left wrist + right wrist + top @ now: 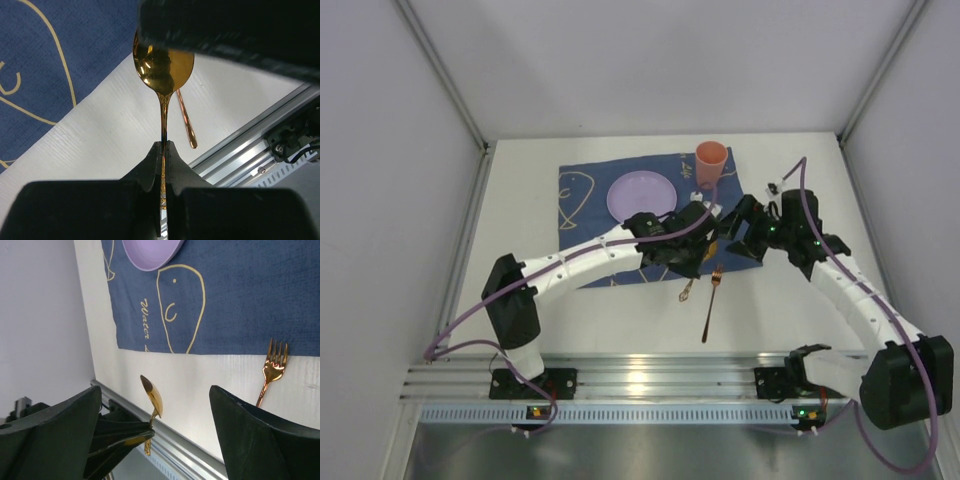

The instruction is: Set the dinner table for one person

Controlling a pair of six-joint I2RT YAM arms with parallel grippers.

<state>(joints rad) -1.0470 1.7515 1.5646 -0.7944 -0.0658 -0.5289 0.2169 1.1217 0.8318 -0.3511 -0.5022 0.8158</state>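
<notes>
Gold spoon (162, 67) is clamped by the handle between the closed fingers of the left gripper (163, 150), broad side on in the wrist view, bowl pointing away from the wrist. It is held above the dinner table (520, 230), near the front edge of the blue placemat (582, 190)

Right gripper (156, 390) is seen with jaws spread wide and nothing gripped. It is moving just beside the left gripper, near the mat's right front corner

Gold fork (710, 305) is laid flat on the bare white top, tines over the edge of the cloth, handle toward the aluminium rail (640, 380)

Purple plate (641, 195) is seated on the mat, and an orange cup (711, 160) is stood upright at its far right corner

Table is seen as the white top under both arms, rail along the near edge
</notes>
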